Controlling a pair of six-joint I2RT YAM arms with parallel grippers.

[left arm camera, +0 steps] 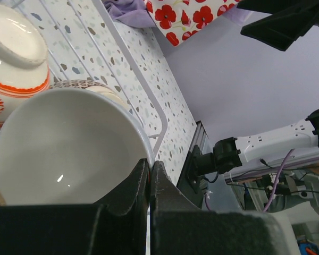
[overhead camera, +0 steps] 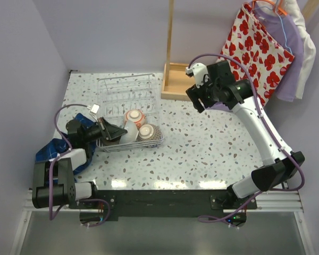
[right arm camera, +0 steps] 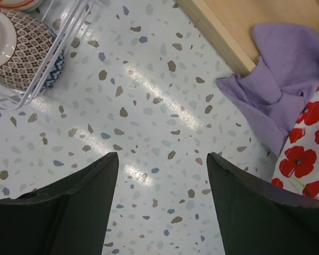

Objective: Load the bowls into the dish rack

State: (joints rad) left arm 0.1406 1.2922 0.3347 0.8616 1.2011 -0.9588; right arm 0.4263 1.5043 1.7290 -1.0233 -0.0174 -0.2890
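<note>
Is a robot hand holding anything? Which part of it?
The left hand pinches the white bowl by its rim. The right hand is open and holds nothing.

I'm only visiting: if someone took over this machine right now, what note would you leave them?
Left gripper: shut on the white bowl's rim, at the rack's near end.
Right gripper: open, empty, above the table.
Done: red bowl and net bowl sit in the rack.
Left: let go of the white bowl there. One other bowl, dark brown, shows in the rack.
</note>
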